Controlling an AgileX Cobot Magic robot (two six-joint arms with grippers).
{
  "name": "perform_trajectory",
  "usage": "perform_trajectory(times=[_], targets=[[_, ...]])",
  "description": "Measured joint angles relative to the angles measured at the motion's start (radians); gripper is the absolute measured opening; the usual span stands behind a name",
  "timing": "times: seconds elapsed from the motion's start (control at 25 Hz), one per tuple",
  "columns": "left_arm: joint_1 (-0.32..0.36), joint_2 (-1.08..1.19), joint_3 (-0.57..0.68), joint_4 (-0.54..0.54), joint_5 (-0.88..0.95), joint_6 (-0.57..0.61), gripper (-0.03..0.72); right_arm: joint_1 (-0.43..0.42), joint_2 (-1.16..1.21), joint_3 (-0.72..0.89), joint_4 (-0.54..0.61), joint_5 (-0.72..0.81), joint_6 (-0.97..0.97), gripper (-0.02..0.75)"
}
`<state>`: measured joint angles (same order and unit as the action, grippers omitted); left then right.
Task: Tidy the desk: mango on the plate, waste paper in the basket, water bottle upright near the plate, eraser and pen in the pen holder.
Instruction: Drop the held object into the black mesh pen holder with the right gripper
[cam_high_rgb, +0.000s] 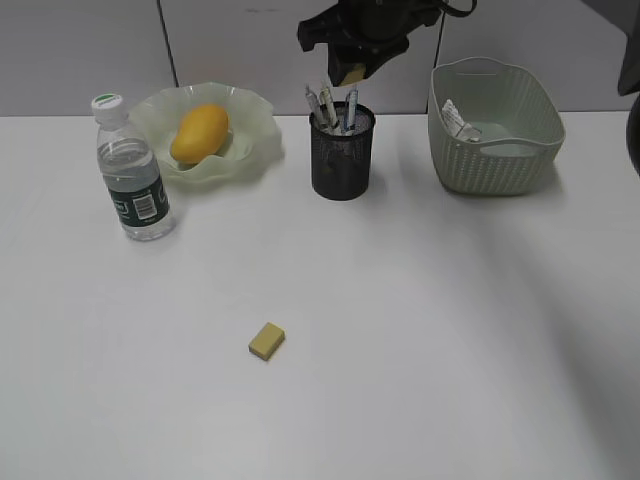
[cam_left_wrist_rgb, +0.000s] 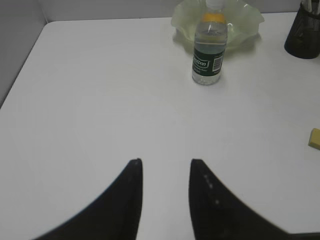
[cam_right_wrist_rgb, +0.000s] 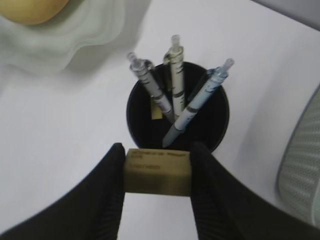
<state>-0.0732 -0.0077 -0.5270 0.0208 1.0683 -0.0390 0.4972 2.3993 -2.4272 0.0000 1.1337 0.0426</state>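
Note:
My right gripper (cam_high_rgb: 352, 68) (cam_right_wrist_rgb: 158, 152) is shut on a tan eraser (cam_right_wrist_rgb: 157, 172) and holds it just above the black mesh pen holder (cam_high_rgb: 342, 165) (cam_right_wrist_rgb: 220, 127), which contains three pens (cam_right_wrist_rgb: 175, 75). A second tan eraser (cam_high_rgb: 266, 341) (cam_left_wrist_rgb: 315, 138) lies on the white desk (cam_high_rgb: 420, 330). The mango (cam_high_rgb: 200, 132) lies on the ruffled green plate (cam_high_rgb: 255, 140). The water bottle (cam_high_rgb: 133, 180) (cam_left_wrist_rgb: 209, 55) stands upright beside the plate. Waste paper (cam_high_rgb: 458, 120) lies in the basket (cam_high_rgb: 495, 160). My left gripper (cam_left_wrist_rgb: 165, 162) is open and empty over bare desk.
A grey wall runs along the desk's back edge behind the plate, holder and basket. The basket's side (cam_right_wrist_rgb: 302, 165) is close on the right of the holder. The plate's rim (cam_right_wrist_rgb: 90, 35) lies to the holder's left. A small tan piece (cam_right_wrist_rgb: 156, 107) lies inside the holder.

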Motion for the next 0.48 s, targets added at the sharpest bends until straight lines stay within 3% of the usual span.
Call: perform_trajectory(times=[0.48], targets=[[0.0,0.0,0.0,0.0,0.0,0.0,0.246,-0.028,0.065,0.0,0.016,-0.089,0.01,0.314]])
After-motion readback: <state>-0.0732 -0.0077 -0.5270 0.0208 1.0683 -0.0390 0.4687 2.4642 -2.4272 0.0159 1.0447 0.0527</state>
